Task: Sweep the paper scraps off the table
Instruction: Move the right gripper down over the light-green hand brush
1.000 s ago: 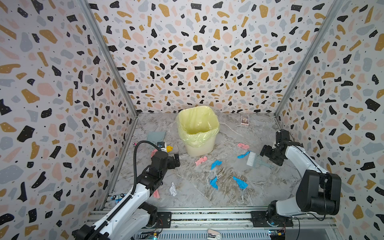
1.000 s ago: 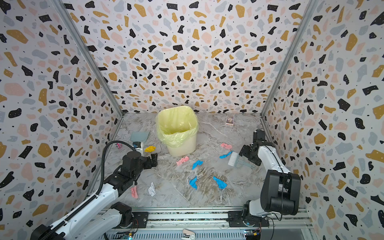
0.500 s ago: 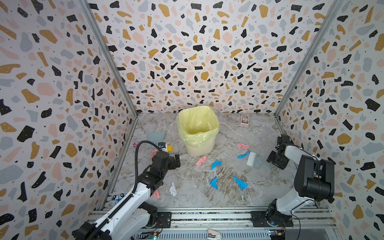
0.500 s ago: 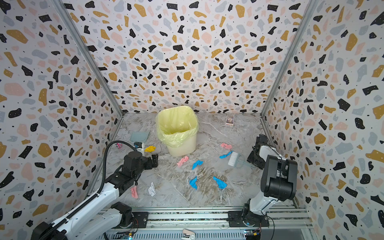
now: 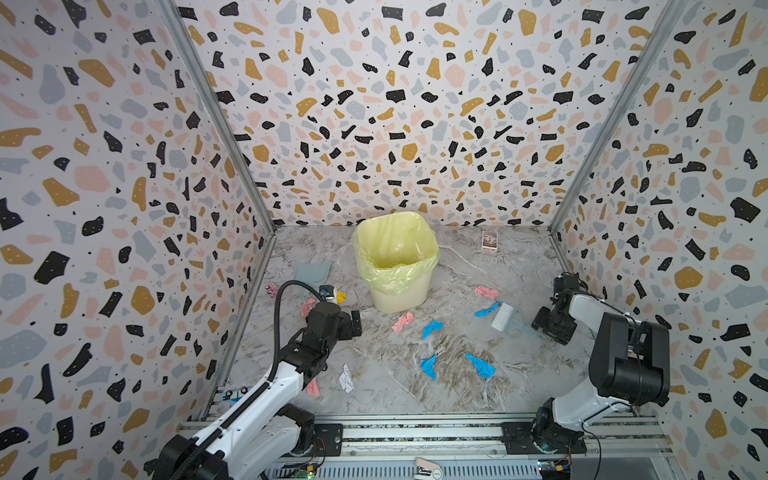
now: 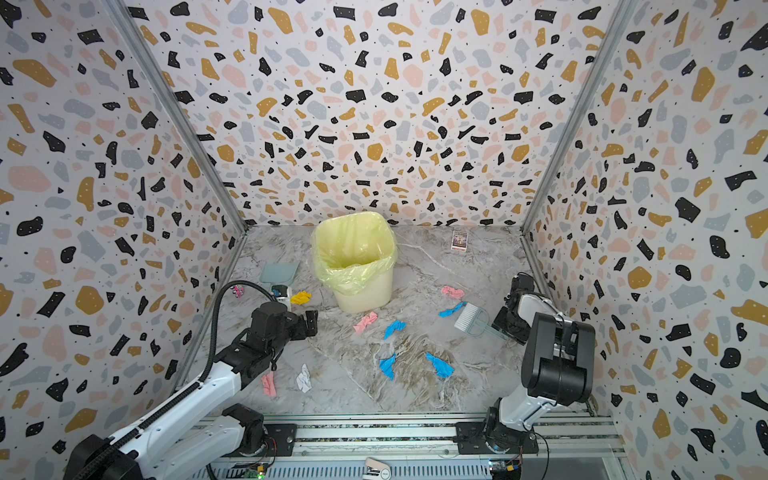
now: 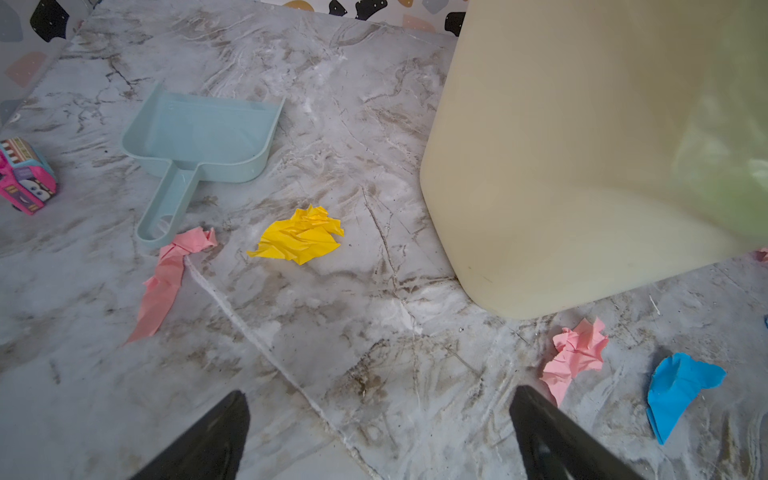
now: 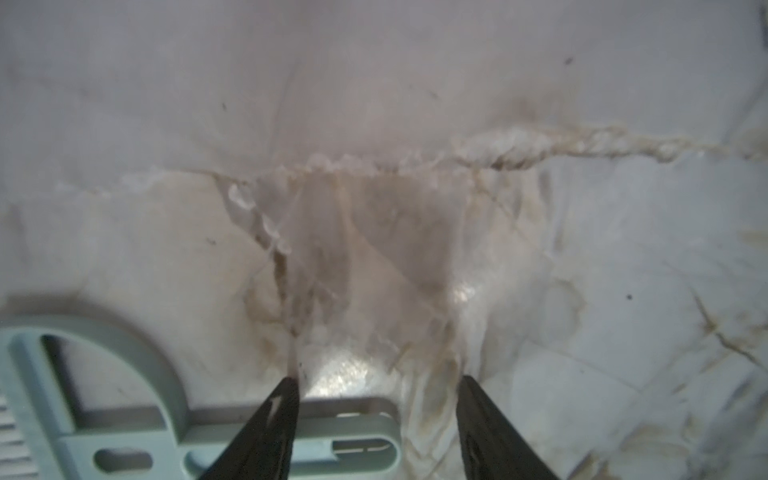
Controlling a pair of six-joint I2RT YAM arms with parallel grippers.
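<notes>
Spreading across both top views, the table [image 5: 519, 270] carries the lined bin [image 5: 395, 266] at its back, and all the litter is on it still. Over the last second the right arm has reached down toward the brush. The right gripper [image 8: 376, 384] has dropped low at the handle end of the brush [image 5: 505, 318]. Its jaws stand apart, one finger over the handle, with nothing clamped. The brush has turned only slightly, so I judge that sweeping has not begun and the tool is only being lined up for a pick.

The left gripper [image 7: 379, 392] hangs wide apart and empty near the bin, with the dustpan [image 7: 203, 137] lying flat beyond it.

The paper scraps [image 5: 432, 328] are small crumpled bits. Blue and pink ones lie scattered in front of the bin, a yellow one lies near the dustpan's handle, and a white one lies just beside the left arm.
</notes>
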